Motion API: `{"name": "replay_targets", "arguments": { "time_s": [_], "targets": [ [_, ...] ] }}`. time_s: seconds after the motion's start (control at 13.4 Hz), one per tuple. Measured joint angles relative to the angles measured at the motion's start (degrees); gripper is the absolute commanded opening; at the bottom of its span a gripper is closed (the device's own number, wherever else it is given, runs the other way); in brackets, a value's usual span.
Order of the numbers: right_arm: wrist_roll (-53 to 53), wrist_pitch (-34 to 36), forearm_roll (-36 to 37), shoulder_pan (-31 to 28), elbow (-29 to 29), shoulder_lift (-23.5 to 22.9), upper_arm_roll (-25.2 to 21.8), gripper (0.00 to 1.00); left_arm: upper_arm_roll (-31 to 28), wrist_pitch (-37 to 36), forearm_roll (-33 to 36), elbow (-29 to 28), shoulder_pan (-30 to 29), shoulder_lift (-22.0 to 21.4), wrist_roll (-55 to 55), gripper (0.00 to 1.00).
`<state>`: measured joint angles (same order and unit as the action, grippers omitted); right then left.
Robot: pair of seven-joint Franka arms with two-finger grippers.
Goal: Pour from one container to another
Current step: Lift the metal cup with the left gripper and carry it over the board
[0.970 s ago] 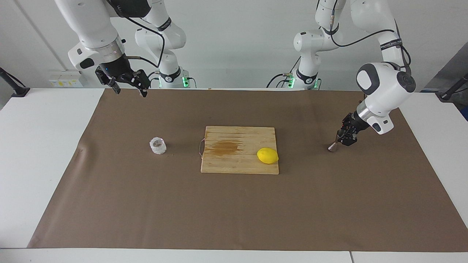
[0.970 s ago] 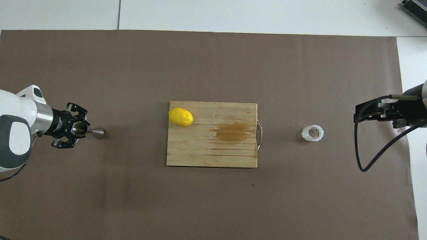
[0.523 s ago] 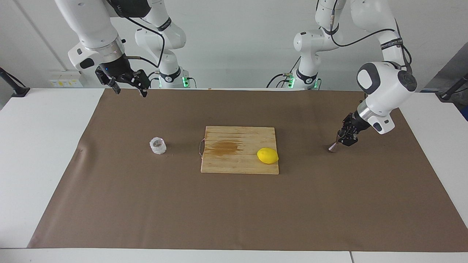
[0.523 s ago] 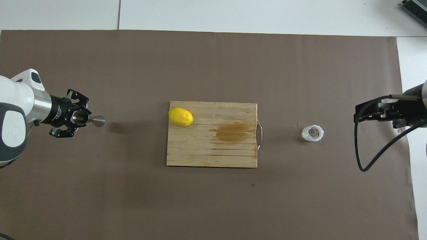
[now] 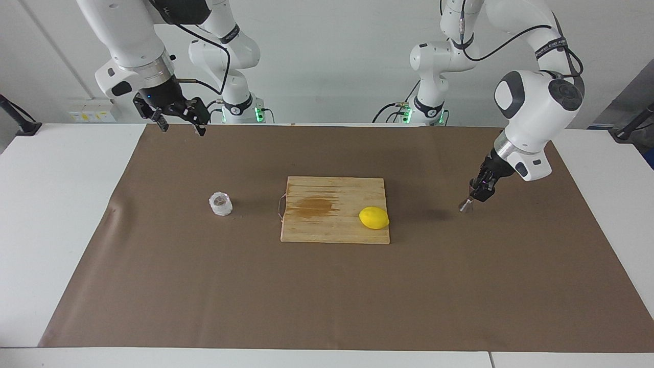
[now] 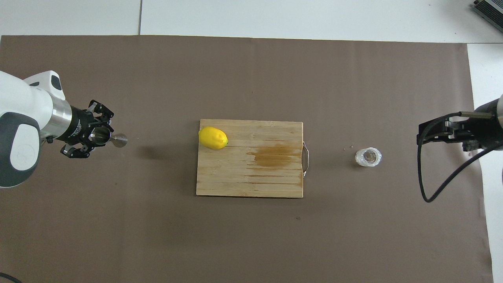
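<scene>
The steel jigger (image 5: 465, 204) hangs tilted in my left gripper (image 5: 479, 193), which is shut on it and holds it up over the brown mat at the left arm's end of the table. In the overhead view the jigger (image 6: 112, 138) sticks out of the left gripper (image 6: 97, 135) toward the board. The crinkled translucent plastic cup (image 5: 220, 204) stands upright on the mat toward the right arm's end; it also shows in the overhead view (image 6: 368, 157). My right gripper (image 5: 181, 121) is open and empty, up in the air over the mat's edge by its base, apart from the cup; in the overhead view it (image 6: 422, 135) is beside the cup.
A wooden cutting board (image 5: 327, 225) with a wet stain lies mid-table, its wire handle toward the cup. A yellow lemon (image 5: 374, 217) sits on the board's corner toward the left arm's end. The brown mat (image 5: 327, 296) covers most of the table.
My left gripper has lifted the jigger higher above the mat, and its shadow has slid toward the board. The right arm, cup, board and lemon have not moved.
</scene>
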<state>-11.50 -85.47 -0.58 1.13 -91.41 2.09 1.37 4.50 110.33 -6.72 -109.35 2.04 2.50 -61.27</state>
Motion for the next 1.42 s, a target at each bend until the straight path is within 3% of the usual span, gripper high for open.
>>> {"name": "replay_targets", "arguments": {
  "time_s": [0.52, 1.42],
  "targets": [
    [0.0, 0.0, 0.0, 0.0, 0.0, 0.0, 0.0, 1.0, 0.47, -4.36, 0.02, 3.06, 5.56, -0.01, -0.94, 0.0],
    [0.0, 0.0, 0.0, 0.0, 0.0, 0.0, 0.0, 1.0, 0.87, -2.18, -0.08, 3.6, 15.77, 0.04, -17.97, 0.0]
  ]
}}
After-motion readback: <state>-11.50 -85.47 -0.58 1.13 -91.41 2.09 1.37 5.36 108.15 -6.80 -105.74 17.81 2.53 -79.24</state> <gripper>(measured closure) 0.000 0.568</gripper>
